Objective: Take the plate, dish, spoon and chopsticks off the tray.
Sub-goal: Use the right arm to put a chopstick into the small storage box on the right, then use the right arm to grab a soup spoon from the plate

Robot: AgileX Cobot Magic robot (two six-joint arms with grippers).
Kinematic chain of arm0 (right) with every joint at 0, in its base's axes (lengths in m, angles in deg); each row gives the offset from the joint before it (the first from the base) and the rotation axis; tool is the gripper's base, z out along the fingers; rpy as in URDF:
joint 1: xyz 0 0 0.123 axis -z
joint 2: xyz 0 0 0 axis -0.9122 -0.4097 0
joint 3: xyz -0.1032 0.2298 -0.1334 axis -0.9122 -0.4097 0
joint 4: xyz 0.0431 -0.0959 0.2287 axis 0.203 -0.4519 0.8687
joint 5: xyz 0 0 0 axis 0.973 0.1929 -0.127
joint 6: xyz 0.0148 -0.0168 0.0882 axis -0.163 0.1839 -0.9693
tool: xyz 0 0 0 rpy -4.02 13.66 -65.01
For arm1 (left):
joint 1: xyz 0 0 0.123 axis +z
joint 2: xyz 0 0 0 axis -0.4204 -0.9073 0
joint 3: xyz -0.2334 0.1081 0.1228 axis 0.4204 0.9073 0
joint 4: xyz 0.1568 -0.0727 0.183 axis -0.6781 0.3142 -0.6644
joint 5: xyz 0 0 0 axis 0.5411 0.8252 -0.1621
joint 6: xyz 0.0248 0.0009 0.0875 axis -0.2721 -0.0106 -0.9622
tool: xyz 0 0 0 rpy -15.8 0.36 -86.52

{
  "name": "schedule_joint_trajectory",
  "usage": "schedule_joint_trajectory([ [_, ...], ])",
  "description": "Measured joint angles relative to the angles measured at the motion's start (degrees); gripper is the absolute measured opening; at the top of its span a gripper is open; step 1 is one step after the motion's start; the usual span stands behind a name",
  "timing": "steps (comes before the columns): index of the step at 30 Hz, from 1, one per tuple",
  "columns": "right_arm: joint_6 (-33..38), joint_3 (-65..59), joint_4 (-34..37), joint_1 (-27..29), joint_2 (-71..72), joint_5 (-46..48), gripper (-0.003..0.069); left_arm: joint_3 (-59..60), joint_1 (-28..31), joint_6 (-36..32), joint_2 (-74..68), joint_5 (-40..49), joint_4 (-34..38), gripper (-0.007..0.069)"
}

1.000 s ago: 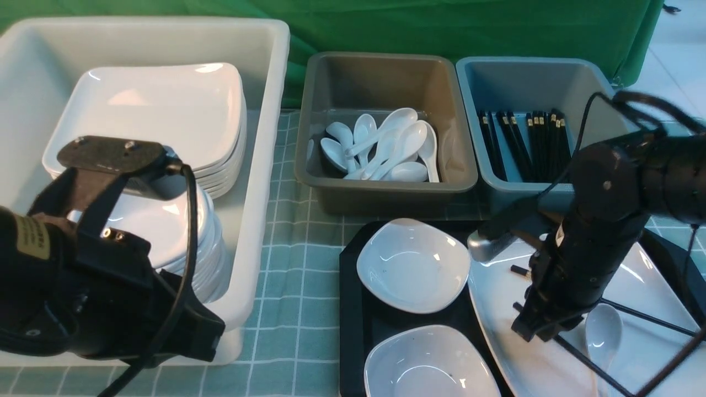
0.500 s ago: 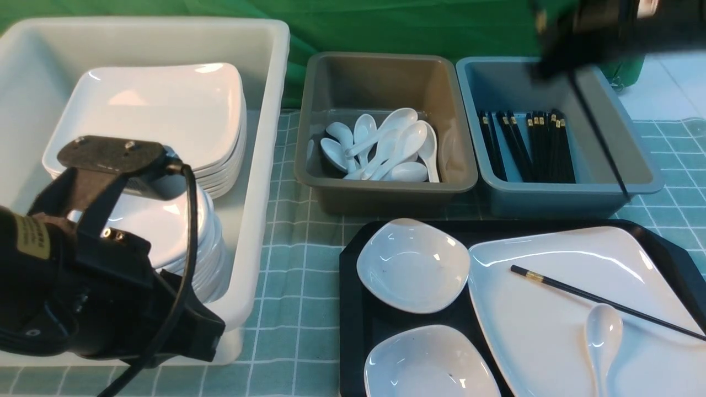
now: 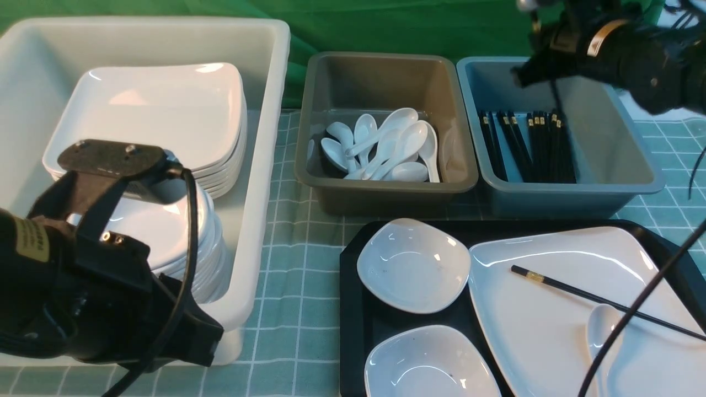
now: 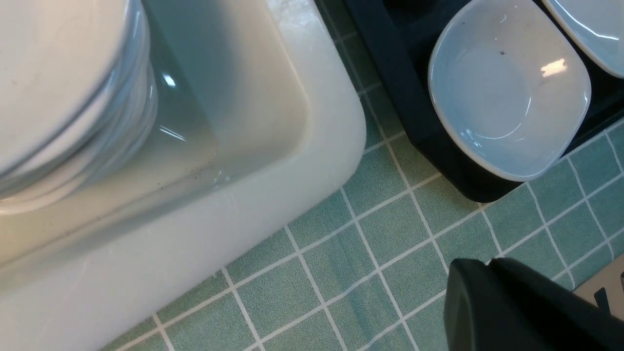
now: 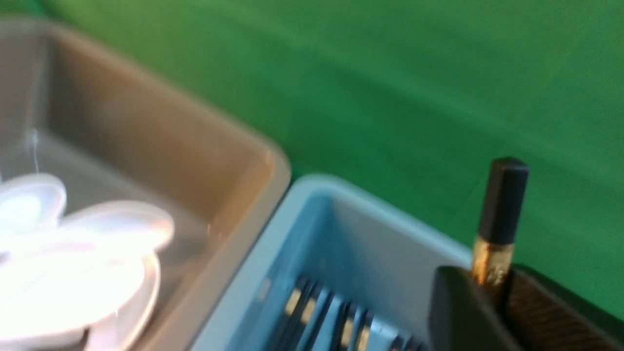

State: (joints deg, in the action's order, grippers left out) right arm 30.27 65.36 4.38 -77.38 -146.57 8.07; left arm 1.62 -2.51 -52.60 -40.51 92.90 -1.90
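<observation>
The black tray (image 3: 353,309) holds the large white plate (image 3: 546,342) and two small white dishes (image 3: 413,264) (image 3: 430,364). One black chopstick (image 3: 595,299) and the white spoon (image 3: 602,331) lie on the plate. My right gripper (image 3: 523,74) is high over the blue-grey bin (image 3: 634,165). It is opening around the other chopstick (image 5: 502,204), whose gold-banded end sticks out past the fingertips. My left gripper (image 4: 487,263) is shut and empty, over the tablecloth by the white tub's near corner (image 4: 312,146). The near dish (image 4: 507,87) shows in the left wrist view.
The white tub (image 3: 265,165) at the left holds stacks of plates and dishes. A grey bin (image 3: 380,187) holds several spoons. The blue-grey bin holds several black chopsticks (image 3: 529,146). A black cable (image 3: 634,309) crosses in front of the plate's right side.
My right arm rose from the plate with one chopstick and swung back over the blue-grey bin. One chopstick stays on the plate. The left arm has not moved.
</observation>
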Motion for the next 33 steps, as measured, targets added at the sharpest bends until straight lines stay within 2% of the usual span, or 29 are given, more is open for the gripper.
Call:
schedule_joint_trajectory([
  [5, 0.45, 0.05, 0.0, 0.47, -0.25, 0.8, 0.0442, 0.0, 0.0, 0.0, 0.0, 0.0, 0.0, 0.0008],
  [7, 0.52, 0.05, 0.0, 0.54, 1.99, 3.57, 0.0464, 0.0, 0.0, 0.0, 0.0, 0.0, 0.0, 0.0008],
  [9, -1.03, 0.05, 0.0, 0.54, 6.42, 9.01, 0.0454, 0.0, 0.0, 0.0, 0.0, 0.0, 0.0, 0.0008],
  [11, -7.49, 0.18, -0.15, 0.54, 12.04, 19.5, 0.0398, 0.0, 0.0, 0.0, 0.0, 0.0, 0.0, 0.0008],
  [13, -12.84, 0.37, -0.15, 0.49, 16.72, 31.19, 0.0311, 0.0, 0.0, 0.44, 0.0, 0.0, 0.0, 0.0008],
  [14, -14.77, 0.37, -0.2, 0.49, 19.34, 39.46, 0.0212, 0.0, 0.0, 0.44, 0.0, -0.13, 0.0, 0.0008],
  [16, -17.38, -0.55, -0.26, 0.49, 22.96, 53.72, 0.0095, 0.0, 0.0, 0.44, 0.0, -0.48, 0.0, 0.0008],
  [20, -20.02, -7.2, 1.42, 0.55, 25.71, 67.29, 0.0048, 0.0, 0.0, 0.44, 0.0, -1.66, 0.05, 0.0008],
  [24, -20.77, -18.06, 6.14, 0.49, 25.5, 67.91, 0.0141, 0.0, 0.0, 0.44, 0.0, -2.2, 0.05, 0.0008],
  [26, -22.06, -26.68, 9.68, 0.49, 25.28, 62.94, 0.0307, 0.0, 0.0, 0.44, 0.0, -2.37, 0.0, 0.0008],
  [27, -22.2, -29.6, 11.38, 0.49, 25.2, 60.0, 0.0369, 0.0, 0.0, 0.44, 0.0, -2.42, 0.0, 0.0008],
  [28, -22.21, -29.6, 11.71, 0.49, 25.13, 59.42, 0.0399, 0.0, 0.0, 0.44, 0.0, -2.42, 0.0, 0.0008],
  [29, -22.26, -33.55, 14.63, 0.49, 24.86, 54.86, 0.0508, 0.0, 0.0, 0.44, 0.0, -2.68, 0.0, 0.0008],
  [30, -22.26, -35.48, 16.16, 0.49, 24.51, 52.44, 0.0559, 0.0, 0.0, 0.44, 0.0, -2.82, 0.0, 0.0008],
  [32, -22.26, -37.91, 17.85, 0.49, 23.38, 49.33, 0.0603, 0.0, 0.0, 0.44, 0.0, -3.23, 0.0, 0.0008],
  [33, -22.26, -38.93, 18.25, 0.49, 22.13, 47.81, 0.0602, 0.0, 0.0, 0.44, 0.0, -3.58, 0.0, 0.0008],
])
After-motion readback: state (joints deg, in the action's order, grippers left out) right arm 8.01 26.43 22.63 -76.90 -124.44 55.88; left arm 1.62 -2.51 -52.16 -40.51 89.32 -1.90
